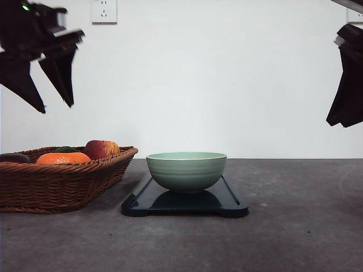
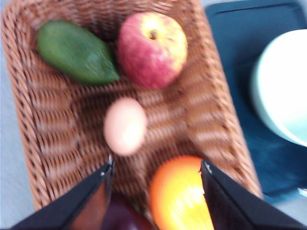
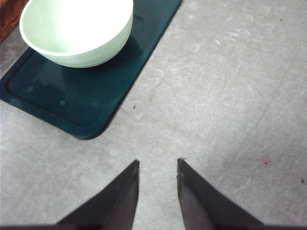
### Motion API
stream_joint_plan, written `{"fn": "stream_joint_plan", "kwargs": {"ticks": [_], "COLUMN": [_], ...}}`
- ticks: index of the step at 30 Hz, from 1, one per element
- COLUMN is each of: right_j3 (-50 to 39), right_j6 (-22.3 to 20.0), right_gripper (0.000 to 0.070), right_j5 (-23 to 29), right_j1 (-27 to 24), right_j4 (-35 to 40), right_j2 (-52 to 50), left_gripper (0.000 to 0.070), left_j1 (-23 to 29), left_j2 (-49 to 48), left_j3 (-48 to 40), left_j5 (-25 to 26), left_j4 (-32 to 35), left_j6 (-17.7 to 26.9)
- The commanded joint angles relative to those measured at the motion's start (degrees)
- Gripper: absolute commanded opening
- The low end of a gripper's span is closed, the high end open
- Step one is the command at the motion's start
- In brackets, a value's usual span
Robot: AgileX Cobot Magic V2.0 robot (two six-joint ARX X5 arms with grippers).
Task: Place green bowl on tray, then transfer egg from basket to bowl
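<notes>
Left wrist view: egg (image 2: 125, 126) inside basket (image 2: 211, 139).

No readable text, labels, brands or numbers anywhere: basket (image 1: 62, 181), green bowl (image 1: 186, 170), tray (image 1: 227, 201) and wall outlet (image 1: 104, 11) all unmarked.

Egg (image 2: 125, 126) in basket (image 2: 43, 143), spread left fingers (image 2: 91, 196) above, apple (image 2: 152, 49)
</notes>
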Motion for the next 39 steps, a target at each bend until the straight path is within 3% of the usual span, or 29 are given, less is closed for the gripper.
{"fn": "stream_joint_plan", "kwargs": {"ticks": [1, 11, 39], "right_j3": [0.2, 0.2, 0.2], "right_j6": [0.7, 0.7, 2.0], "right_gripper": [0.0151, 0.0151, 0.0151], "right_j5": [0.0, 0.2, 0.5], "right_j1": [0.2, 0.2, 0.2], "right_j4": [0.2, 0.2, 0.4], "right_j2": [0.5, 0.5, 0.5], "left_gripper": [0.0419, 0.0431, 0.043], "left_j1": [-0.3, -0.3, -0.2], "left_j2": [2.1, 8.0, 19.6], "left_j3": [1.8, 2.0, 2.0], "left_j5": [-1.0, -3.4, -5.1], "left_j4": [0.7, 5.4, 9.4], "left_j6": [1.3, 1.3, 1.9]}}
